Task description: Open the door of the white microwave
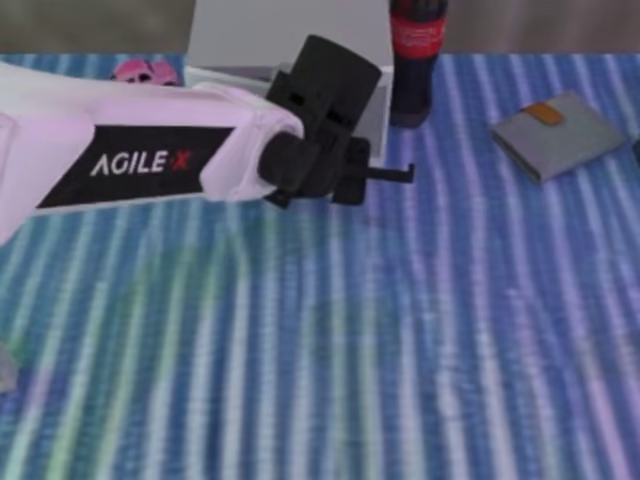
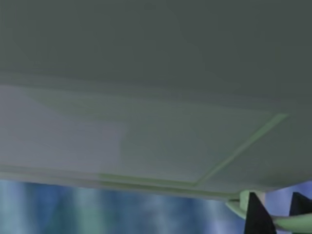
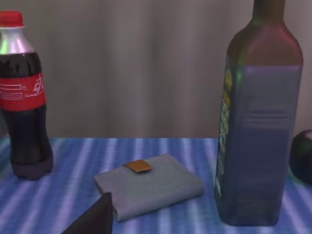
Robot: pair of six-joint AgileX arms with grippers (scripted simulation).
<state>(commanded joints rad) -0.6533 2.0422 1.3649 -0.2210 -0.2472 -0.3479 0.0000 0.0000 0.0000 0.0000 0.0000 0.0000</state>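
Note:
The white microwave (image 1: 290, 30) stands at the table's back middle. My left arm reaches across from the left, and its wrist hides most of the microwave's front in the top view. In the left wrist view the door (image 2: 146, 141) fills the frame as a pale panel with a large grey window. My left gripper (image 2: 278, 214) sits at the door's right edge (image 1: 385, 178), shut on the pale door handle (image 2: 297, 223), which runs between its dark fingertips (image 2: 256, 217). I cannot tell whether the door is ajar. Only a dark corner of my right gripper (image 3: 95, 219) shows.
A cola bottle (image 1: 415, 60) stands just right of the microwave, close to the left gripper. A flat grey wallet (image 1: 560, 135) lies at the back right, with a tall dark bottle (image 3: 258, 122) beside it. A pink object (image 1: 145, 70) sits at the back left.

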